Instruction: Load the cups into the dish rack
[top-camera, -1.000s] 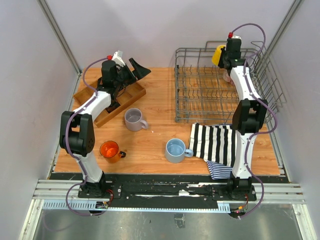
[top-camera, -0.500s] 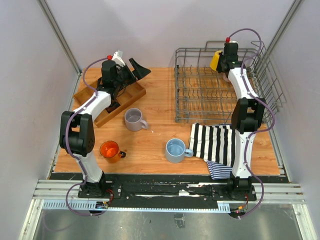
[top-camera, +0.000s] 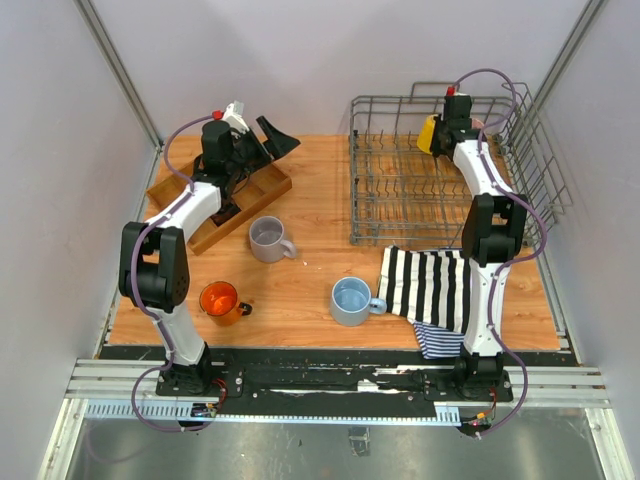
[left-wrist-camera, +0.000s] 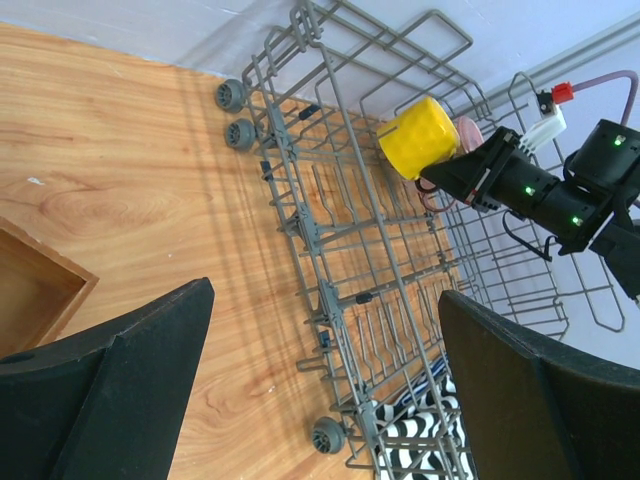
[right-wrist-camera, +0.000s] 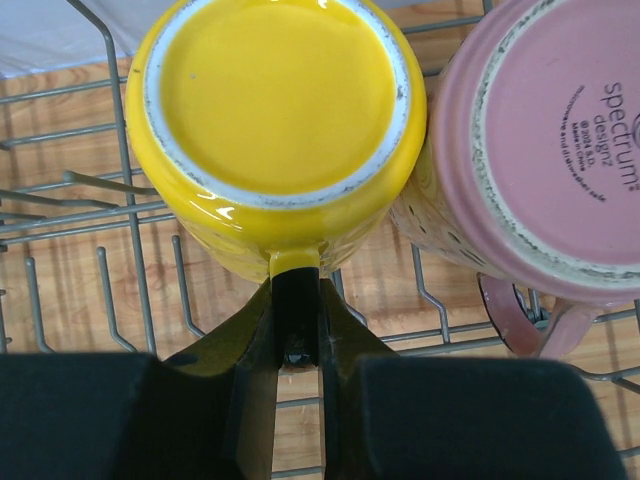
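Observation:
My right gripper (top-camera: 447, 128) is shut on the handle of the yellow cup (right-wrist-camera: 275, 130) and holds it upside down at the back of the dish rack (top-camera: 400, 190). The pink cup (right-wrist-camera: 540, 140) sits upside down in the rack right beside it. The yellow cup also shows in the top view (top-camera: 429, 133) and the left wrist view (left-wrist-camera: 418, 137). My left gripper (top-camera: 262, 145) is open and empty above the wooden tray (top-camera: 262, 192). The grey cup (top-camera: 269, 238), orange cup (top-camera: 219, 298) and light blue cup (top-camera: 351, 300) stand on the table.
A black-and-white striped cloth (top-camera: 432, 285) lies at the rack's front edge, hanging over the table's near edge. The rack's tall wire sides (top-camera: 535, 150) stand close to the right wall.
My right gripper has carried the yellow cup further down and slightly left in the rack. The left arm has not moved.

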